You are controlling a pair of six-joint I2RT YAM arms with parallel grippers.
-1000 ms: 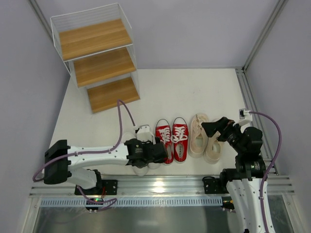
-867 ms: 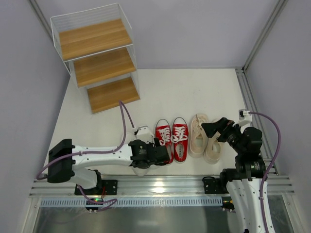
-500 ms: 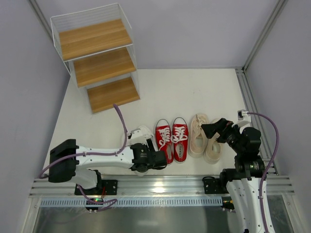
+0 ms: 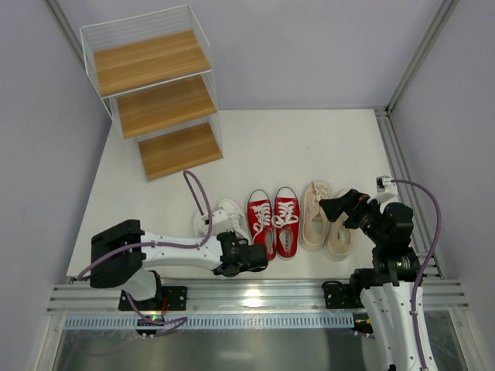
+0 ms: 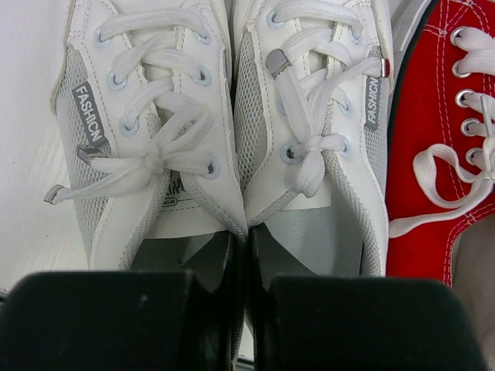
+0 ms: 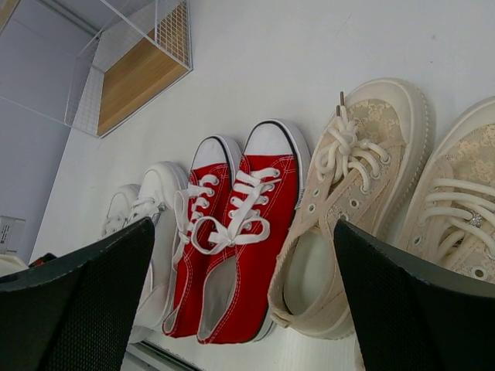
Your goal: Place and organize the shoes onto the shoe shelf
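Note:
The white shoes stand side by side at the left of the row, toes pointing away. My left gripper is at their heels. In the left wrist view one finger sits inside each shoe opening, and the left gripper is shut on the two touching inner walls of the white shoes. The red shoes and the cream-beige shoes stand to the right. My right gripper hovers open above the beige pair, with nothing between its fingers. The shoe shelf stands bare at the back left.
A red shoe lies close against the right white shoe. The metal rail runs along the near table edge, just behind the heels. Side walls and a frame post bound the white table.
My left gripper came down at the heels of the white shoes and closed on their inner walls. The right arm barely moved.

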